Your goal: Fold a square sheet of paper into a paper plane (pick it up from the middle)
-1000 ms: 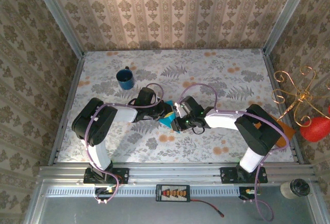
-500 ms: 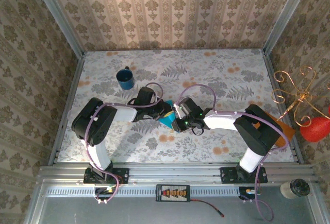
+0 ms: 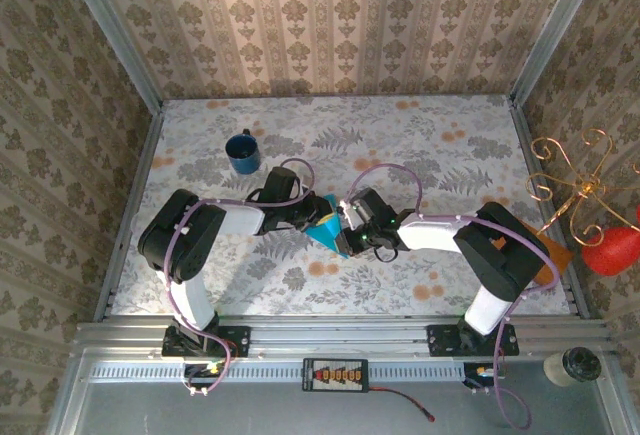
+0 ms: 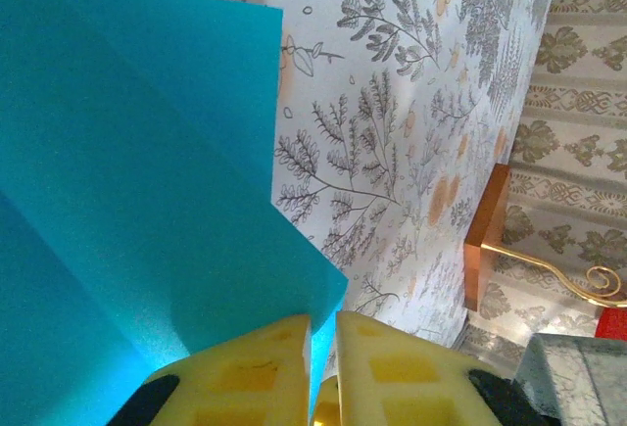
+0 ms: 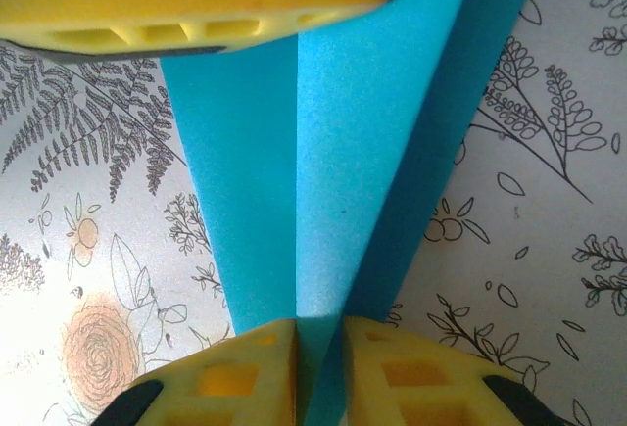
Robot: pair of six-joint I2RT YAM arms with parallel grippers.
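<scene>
1. The sheet of paper (image 3: 324,233) sits at the centre of the overhead frame, between the two wrists and to the lower right of the dark blue mug (image 3: 242,152). I cannot tell whether it rests on the floral tabletop (image 3: 430,155) or hangs just above it.
2. The left fingers (image 4: 245,372), at the bottom edge of the left wrist frame, stand almost together. A corner of the turquoise paper runs down into the slit between them, so they look clamped on the paper.
3. The right fingers (image 5: 235,377), at the bottom of the right wrist frame, are drawn close on either side of a raised centre crease. The blue fold fills the narrow gap, which reads as a pinch on the paper.
4. Done so far: the paper is no longer a flat square. The right wrist view shows one long straight crease with a panel on each side, narrowing toward the bottom of the frame. The left wrist view shows overlapping layers with a slanted edge.
5. Left to do, as a judgement: the work looks roughly midway or a little past. No wings are seen turned down, and which end is the nose is unclear. The crease wants pressing, the wings want folding, and the plane has not yet been set free on the tabletop.
</scene>
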